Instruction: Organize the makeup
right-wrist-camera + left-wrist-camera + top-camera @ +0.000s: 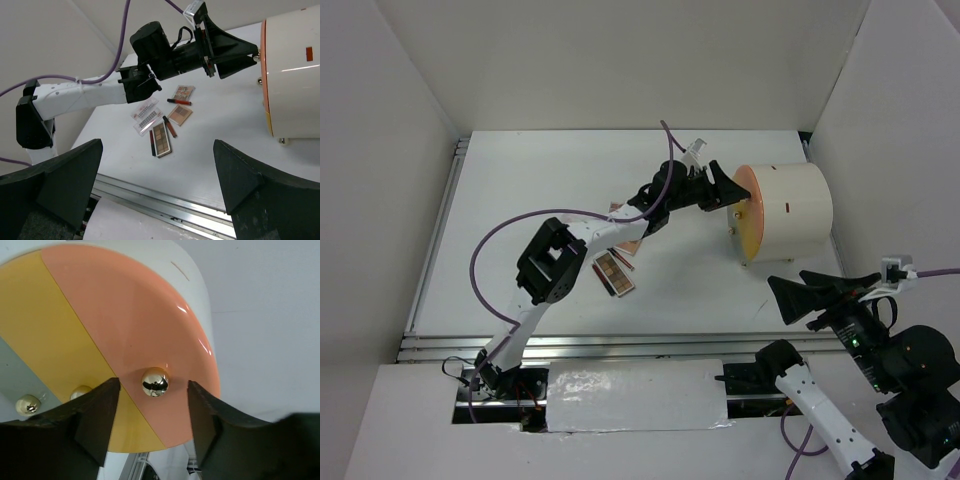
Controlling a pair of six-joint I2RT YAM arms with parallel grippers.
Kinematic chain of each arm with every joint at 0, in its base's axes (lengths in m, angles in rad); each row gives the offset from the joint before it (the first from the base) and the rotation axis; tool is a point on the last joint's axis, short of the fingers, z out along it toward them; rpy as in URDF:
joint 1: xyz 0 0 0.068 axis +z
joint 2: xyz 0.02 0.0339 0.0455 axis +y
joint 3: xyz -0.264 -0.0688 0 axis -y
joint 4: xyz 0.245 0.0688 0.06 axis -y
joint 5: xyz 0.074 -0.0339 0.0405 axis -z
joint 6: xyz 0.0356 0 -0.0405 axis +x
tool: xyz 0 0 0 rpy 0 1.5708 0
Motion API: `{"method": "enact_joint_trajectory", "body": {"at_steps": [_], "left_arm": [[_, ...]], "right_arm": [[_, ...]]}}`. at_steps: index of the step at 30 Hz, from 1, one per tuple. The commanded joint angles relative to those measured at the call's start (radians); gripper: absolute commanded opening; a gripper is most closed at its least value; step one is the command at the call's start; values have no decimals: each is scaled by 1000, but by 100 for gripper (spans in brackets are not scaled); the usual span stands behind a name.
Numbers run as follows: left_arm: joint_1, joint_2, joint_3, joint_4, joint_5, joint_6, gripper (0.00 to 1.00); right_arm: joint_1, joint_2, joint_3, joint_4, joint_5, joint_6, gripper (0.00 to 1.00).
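The makeup lies in a loose cluster on the white table: a long eyeshadow palette (pixel 161 138), two smaller palettes (pixel 180 114) (pixel 183 92), white printed packets (pixel 145 111) and thin sticks (pixel 169 126) (pixel 179 101). From above, the long palette (pixel 613 273) shows beside my left arm. My left gripper (pixel 154 390) is at the orange drawer front (pixel 135 330) of the white cylinder (pixel 790 205). Its jaws stand on either side of a gold knob (pixel 154 381), with a gap on each side. My right gripper (pixel 157 145) hangs open and empty at the near right (pixel 788 285).
A yellow drawer front (pixel 55 340) adjoins the orange one, with two more gold knobs (pixel 28 404) (pixel 80 391). Aluminium rails (pixel 165 205) run along the table's near edge. White walls enclose the table on three sides.
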Motion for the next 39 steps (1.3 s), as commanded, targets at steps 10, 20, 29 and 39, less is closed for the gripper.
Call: {"method": "enact_joint_trajectory", "body": {"at_steps": [10,20,29,39], "left_arm": [[-5,39,60,47,-14,-1,57],[-8,35,26,98,-11,-23,42],[-3,-16,-26,106,-24,-13,24],[49,-72,-118,141,-5,-24,20]], "right_arm": [[-4,-17,-1,1,7,-28,100],[-4,-15,-4,-7,17,-34,100],[-5,-17,-23,-1,26,-39,100],[-4,-11,-49,19,12,-31,100]]}}
